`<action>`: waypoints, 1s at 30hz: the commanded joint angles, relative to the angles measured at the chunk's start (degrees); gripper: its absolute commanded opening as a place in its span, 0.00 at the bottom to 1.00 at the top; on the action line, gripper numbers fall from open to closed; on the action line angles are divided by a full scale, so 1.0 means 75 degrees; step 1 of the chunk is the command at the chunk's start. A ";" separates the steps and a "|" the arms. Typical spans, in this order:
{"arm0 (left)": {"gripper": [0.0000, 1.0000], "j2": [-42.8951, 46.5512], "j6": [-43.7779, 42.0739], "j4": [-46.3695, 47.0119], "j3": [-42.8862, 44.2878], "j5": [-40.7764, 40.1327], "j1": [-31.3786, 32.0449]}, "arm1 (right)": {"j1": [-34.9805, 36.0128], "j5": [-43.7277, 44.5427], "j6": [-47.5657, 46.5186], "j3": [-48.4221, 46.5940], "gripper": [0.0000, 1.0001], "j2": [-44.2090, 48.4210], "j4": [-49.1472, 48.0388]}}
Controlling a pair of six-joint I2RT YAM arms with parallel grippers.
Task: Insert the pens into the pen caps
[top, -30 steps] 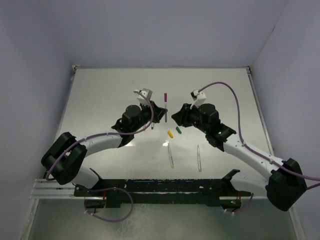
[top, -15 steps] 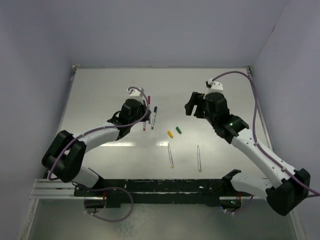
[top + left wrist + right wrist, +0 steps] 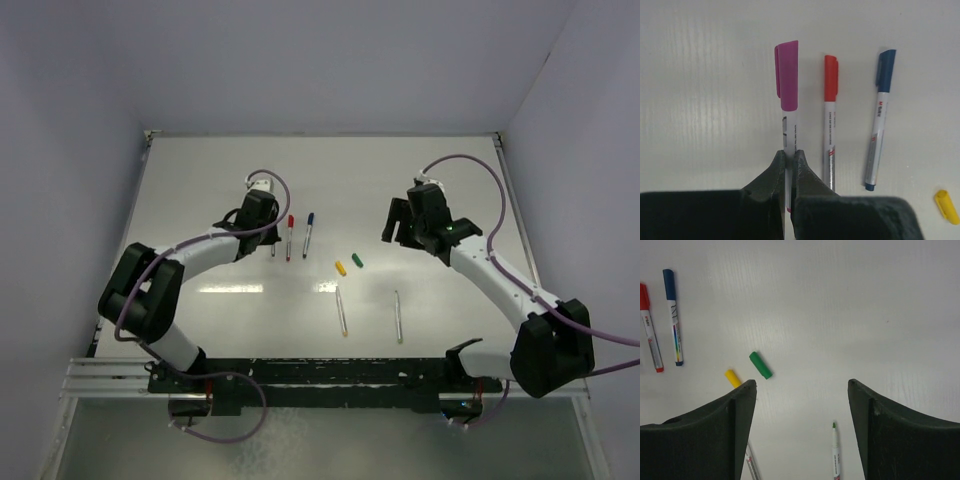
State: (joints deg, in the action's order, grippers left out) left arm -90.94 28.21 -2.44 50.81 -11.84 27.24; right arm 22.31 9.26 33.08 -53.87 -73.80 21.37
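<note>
- White table (image 3: 200, 180), pale lilac walls on three sides; we see both arms reaching out from the near edge.
- Left gripper (image 3: 788, 159) is clamped tight on the barrel of the purple pen (image 3: 788, 100), whose cap is on and points away from the wrist. We cannot tell whether this pen touches the table.
- Red pen (image 3: 830, 125) and blue pen (image 3: 880, 120), both capped, lie just right of it, roughly parallel and apart from each other.
- Right gripper (image 3: 801, 384) hangs over the table with its jaws wide apart and nothing between them.
- Yellow cap (image 3: 732, 377) and green cap (image 3: 760, 365) lie loose near mid-table, close together but not touching.
- One bare pen (image 3: 342, 310) lies just nearward of the yellow cap; the green-tipped pen (image 3: 835, 450), also uncapped, lies apart to its right.
</note>
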 commanded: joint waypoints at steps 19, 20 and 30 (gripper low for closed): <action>0.23 -0.1411 0.0021 -0.0100 0.0731 0.0021 -0.0316 | -0.0056 0.0327 0.0266 0.0269 0.84 0.0234 0.0331; 0.24 -0.1435 0.0033 -0.0099 0.0745 0.0020 -0.0316 | -0.0056 0.0335 0.0272 0.0258 0.84 0.0231 0.0350; 0.32 -0.0909 0.0018 -0.0133 0.0847 0.0073 -0.0315 | -0.0060 0.0346 0.0404 0.0232 0.87 0.0236 0.0423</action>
State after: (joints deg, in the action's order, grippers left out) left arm -101.01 28.05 -3.95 55.07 -11.35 25.23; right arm 22.09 10.00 34.74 -52.01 -73.41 23.75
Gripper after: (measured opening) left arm 0.294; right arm 0.868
